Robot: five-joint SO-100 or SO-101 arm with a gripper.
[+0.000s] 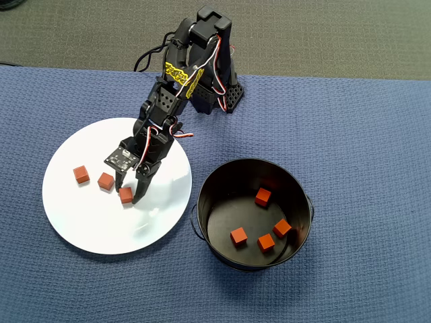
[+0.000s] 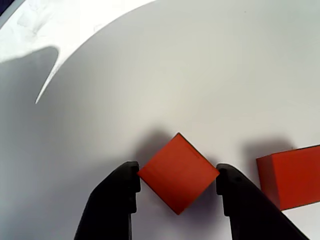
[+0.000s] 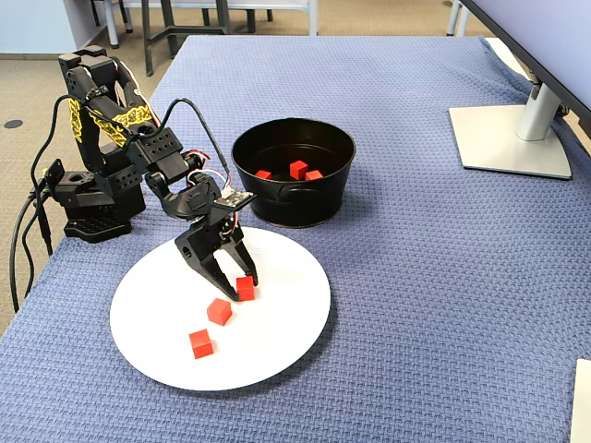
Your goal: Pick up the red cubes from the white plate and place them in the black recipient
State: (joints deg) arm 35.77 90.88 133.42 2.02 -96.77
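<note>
Cube (image 2: pixel 178 172) targeted for pickup lies on the white plate (image 2: pixel 200 75) directly between the parted fingers (image 2: pixel 122 192), turned corner-on so opposite corners touch or nearly touch each pad, not yet lifted, black recipient (image 1: pixel 252 214) to the right in the overhead view.

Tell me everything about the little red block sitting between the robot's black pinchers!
The red cube is small, orange-red and matte, with sharp edges. It rests on the white plate, turned cornerwise, so its corners point at the tool's two black fingers. In the wrist view both fingertips sit right against opposite corners, though whether they are squeezing it yet is unclear. It is the plate cube nearest the black pot; another cube lies close beside it, not touching.
</note>
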